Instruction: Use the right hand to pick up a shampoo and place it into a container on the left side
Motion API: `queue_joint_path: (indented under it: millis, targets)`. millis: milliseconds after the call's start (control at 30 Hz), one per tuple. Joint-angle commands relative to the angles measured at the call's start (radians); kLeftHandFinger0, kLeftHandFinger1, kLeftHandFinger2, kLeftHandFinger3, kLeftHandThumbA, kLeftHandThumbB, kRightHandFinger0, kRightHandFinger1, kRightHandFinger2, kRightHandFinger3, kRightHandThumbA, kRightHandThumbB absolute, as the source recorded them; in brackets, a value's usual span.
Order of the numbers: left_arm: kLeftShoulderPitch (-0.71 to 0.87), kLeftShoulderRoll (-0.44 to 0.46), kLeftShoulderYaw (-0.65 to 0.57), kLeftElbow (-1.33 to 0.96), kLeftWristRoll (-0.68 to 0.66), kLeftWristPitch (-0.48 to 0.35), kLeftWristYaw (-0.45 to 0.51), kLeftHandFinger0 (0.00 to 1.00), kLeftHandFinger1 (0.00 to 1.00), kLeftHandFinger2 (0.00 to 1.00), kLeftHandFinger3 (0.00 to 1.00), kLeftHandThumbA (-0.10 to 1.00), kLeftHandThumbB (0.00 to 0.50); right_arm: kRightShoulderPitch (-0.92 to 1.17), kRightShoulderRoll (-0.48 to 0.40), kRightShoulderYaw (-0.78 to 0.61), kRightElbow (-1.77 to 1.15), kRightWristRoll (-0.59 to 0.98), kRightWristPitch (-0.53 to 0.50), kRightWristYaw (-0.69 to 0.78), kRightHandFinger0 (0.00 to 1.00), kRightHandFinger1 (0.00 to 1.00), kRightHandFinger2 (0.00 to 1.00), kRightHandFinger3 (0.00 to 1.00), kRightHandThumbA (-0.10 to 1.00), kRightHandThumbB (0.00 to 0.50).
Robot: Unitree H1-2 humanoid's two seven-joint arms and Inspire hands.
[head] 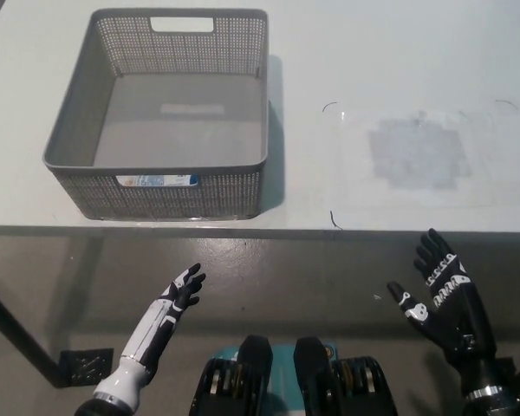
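White tabletop [399, 52] fills my view, with the gray basket [69, 139] at ten o'clock, its inside bare; I see no shampoo anywhere. My right hand [438, 299] at five o'clock and left hand [184, 289] at seven hang spread, holding nothing, below the table's near edge. With no bottle visible I can't judge the step; room above is wide.

text: none legible | grey perforated plastic basket [243, 196] bearing a white-and-blue label [156, 180] on its front wall | print on label showing too small and blurred for reading
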Motion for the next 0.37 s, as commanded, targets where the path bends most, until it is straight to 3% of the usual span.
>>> queue_joint_path:
  millis: [0,333]
  targets:
    - [-0.01,0.001,0.013,-0.016,-0.019,-0.04,-0.001,1.0,1.0,1.0,1.0,0.98,0.085,-0.027,-0.001,-0.007,-0.021,-0.002,0.005,0.021,1.0,1.0,1.0,1.0,0.8,0.223]
    - [-0.013,0.0,0.015,-0.014,-0.018,-0.041,0.0,1.0,1.0,1.0,1.0,0.99,0.085,-0.039,-0.005,-0.008,-0.02,0.001,0.02,0.027,1.0,1.0,1.0,1.0,0.81,0.23]
